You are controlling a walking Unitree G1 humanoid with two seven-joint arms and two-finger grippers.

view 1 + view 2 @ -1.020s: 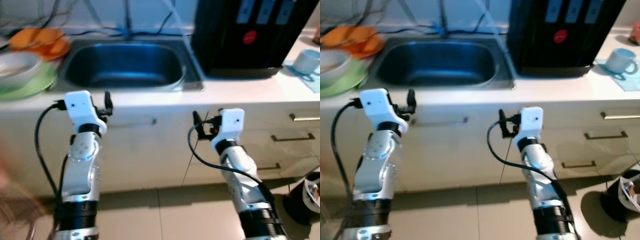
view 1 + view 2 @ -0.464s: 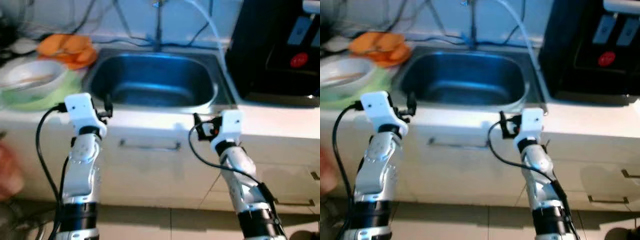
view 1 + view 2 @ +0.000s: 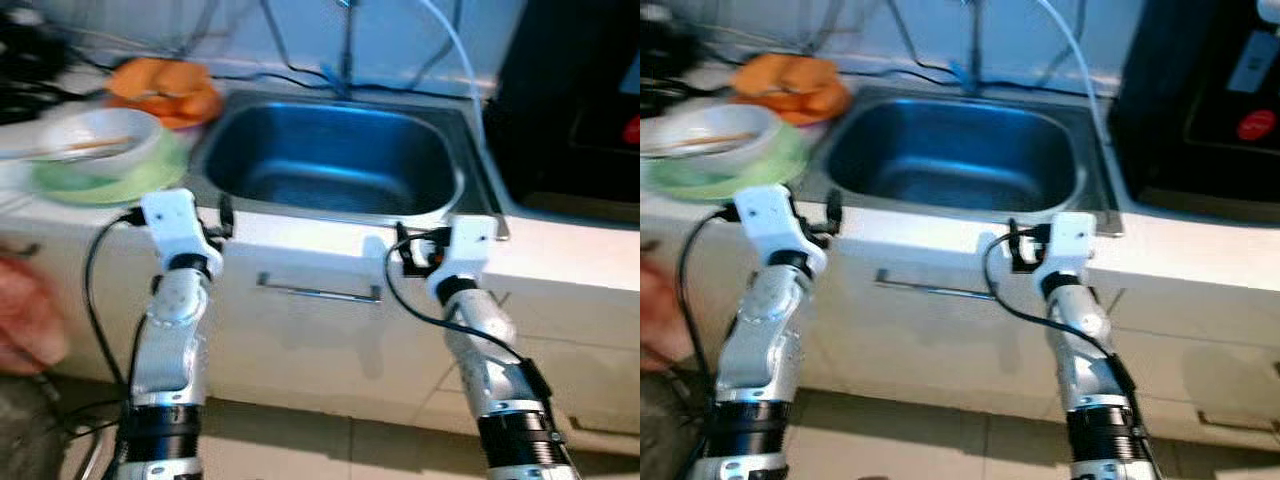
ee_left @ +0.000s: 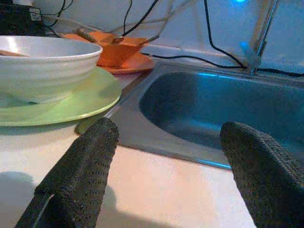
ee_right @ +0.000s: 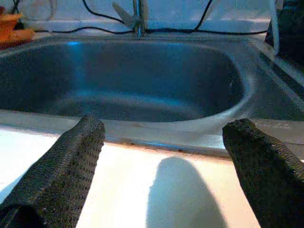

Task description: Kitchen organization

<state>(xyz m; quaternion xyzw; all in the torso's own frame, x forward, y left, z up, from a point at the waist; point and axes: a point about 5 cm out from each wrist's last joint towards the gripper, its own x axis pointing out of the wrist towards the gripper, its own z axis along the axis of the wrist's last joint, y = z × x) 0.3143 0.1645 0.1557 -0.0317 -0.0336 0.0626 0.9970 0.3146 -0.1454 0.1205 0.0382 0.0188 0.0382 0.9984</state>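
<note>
**Both grippers raised at the counter edge before the sink**

Nearest the camera, two silver arms rise from below toward the front edge of a pale countertop [image 3: 330, 232]. The left gripper [image 4: 166, 175] is held at the counter's edge, near the sink's left front corner, its two black fingers spread wide apart with nothing between them. The right gripper [image 5: 161, 178] is held at the same edge before the sink's right front corner, fingers likewise spread and grasping nothing. Under the counter, between the arms, a cabinet front carries a horizontal metal handle [image 3: 318, 292].

Just beyond the grippers lies the stainless steel sink [image 3: 335, 160], its basin showing bluish reflections. To its left on the counter, a white bowl [image 4: 45, 64] sits on a green plate [image 4: 80, 102]; something thin lies across the bowl in the head views, too blurred to name. Farther back, orange dishes [image 3: 165, 88] stand near the wall. Behind the sink a faucet [image 5: 137, 16] rises, with black cables [image 4: 213, 45] running along the wall. A large black appliance [image 3: 1210, 100] stands on the counter right of the sink. At the far left edge there is a blurred pinkish shape [image 3: 25, 315].
</note>
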